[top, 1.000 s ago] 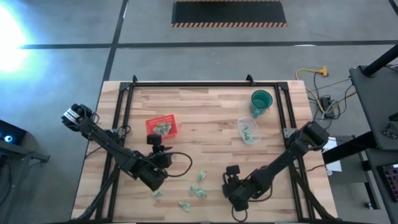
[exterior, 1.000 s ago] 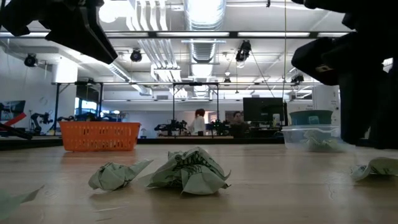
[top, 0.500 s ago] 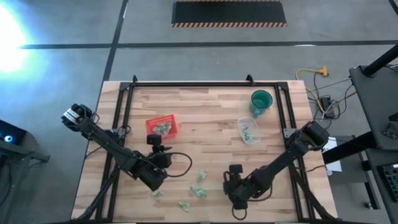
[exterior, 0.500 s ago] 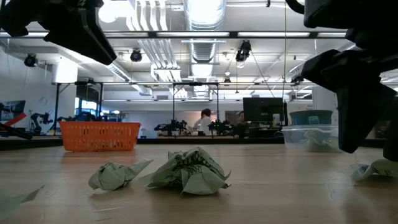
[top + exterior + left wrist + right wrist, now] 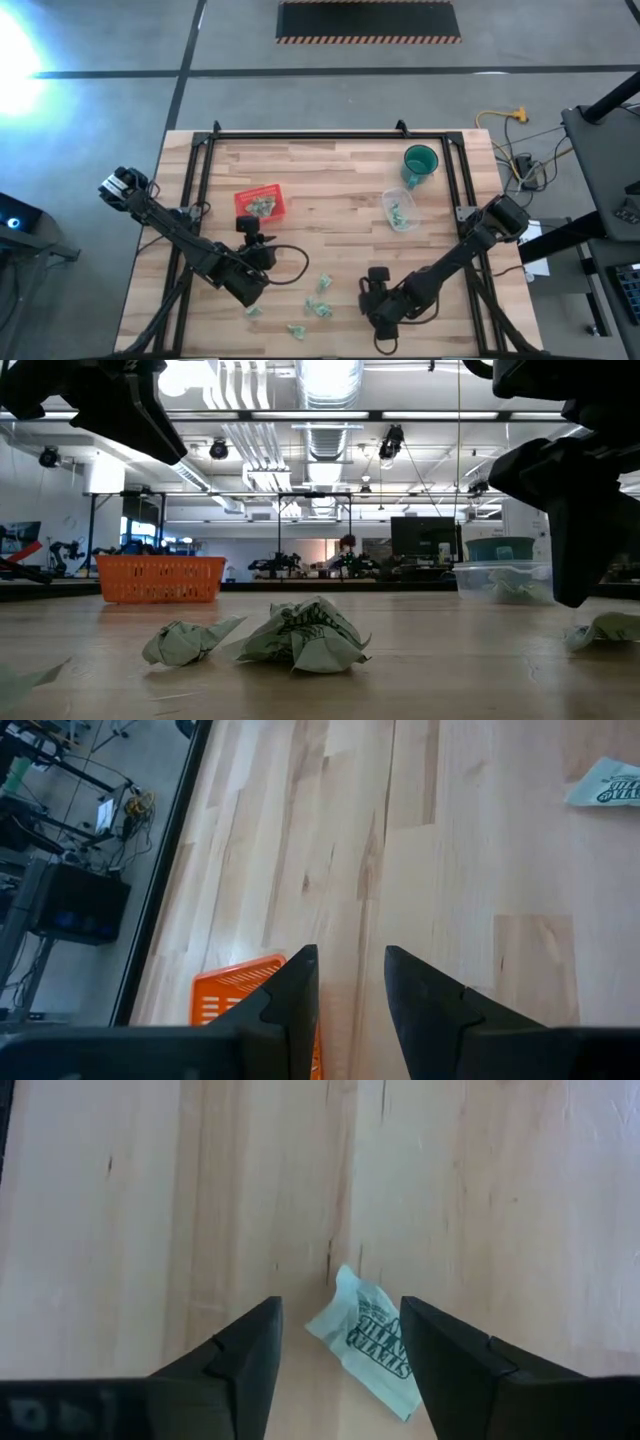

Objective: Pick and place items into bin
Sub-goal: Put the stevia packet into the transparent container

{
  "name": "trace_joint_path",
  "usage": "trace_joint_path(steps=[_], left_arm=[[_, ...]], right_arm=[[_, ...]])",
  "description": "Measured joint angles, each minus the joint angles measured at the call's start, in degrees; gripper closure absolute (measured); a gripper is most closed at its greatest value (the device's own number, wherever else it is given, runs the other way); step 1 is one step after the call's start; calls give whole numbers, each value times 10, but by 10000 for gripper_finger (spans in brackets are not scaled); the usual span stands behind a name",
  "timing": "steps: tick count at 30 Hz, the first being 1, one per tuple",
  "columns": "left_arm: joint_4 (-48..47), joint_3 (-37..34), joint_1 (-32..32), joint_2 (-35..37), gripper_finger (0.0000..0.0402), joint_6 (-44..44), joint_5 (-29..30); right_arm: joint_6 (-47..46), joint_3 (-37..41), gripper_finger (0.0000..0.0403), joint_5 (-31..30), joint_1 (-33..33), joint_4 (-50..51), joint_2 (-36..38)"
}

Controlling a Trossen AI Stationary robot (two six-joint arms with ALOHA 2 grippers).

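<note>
Several crumpled pale green-and-white wrappers lie on the wooden table near its front edge [image 5: 325, 284] [image 5: 297, 328] [image 5: 305, 635]. One wrapper [image 5: 368, 1338] lies flat on the wood between the open fingers of my right gripper [image 5: 340, 1315] [image 5: 374, 272], which stands over it at the near right; I cannot tell whether a finger touches it. My left gripper [image 5: 350, 955] [image 5: 249, 226] is open with nothing between its fingers, just on the near side of the red tray [image 5: 261, 203], which holds some wrappers.
A clear tub [image 5: 400, 210] with green pieces and a green cup [image 5: 420, 162] stand at the far right. A black frame [image 5: 330, 136] runs around the table's edges. Bare wood lies between the tray and the tub.
My right gripper has opened above the wrapper at the near right, which still lies on the table. My left arm has kept still.
</note>
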State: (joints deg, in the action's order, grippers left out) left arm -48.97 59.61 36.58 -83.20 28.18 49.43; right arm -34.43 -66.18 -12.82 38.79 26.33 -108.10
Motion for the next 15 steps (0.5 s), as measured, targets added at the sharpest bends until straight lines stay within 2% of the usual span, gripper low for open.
trace_joint_path(steps=[15], left_arm=[[1,0,0,0,301,0,0]], right_arm=[[-16,32,209,-1,0,-23,0]])
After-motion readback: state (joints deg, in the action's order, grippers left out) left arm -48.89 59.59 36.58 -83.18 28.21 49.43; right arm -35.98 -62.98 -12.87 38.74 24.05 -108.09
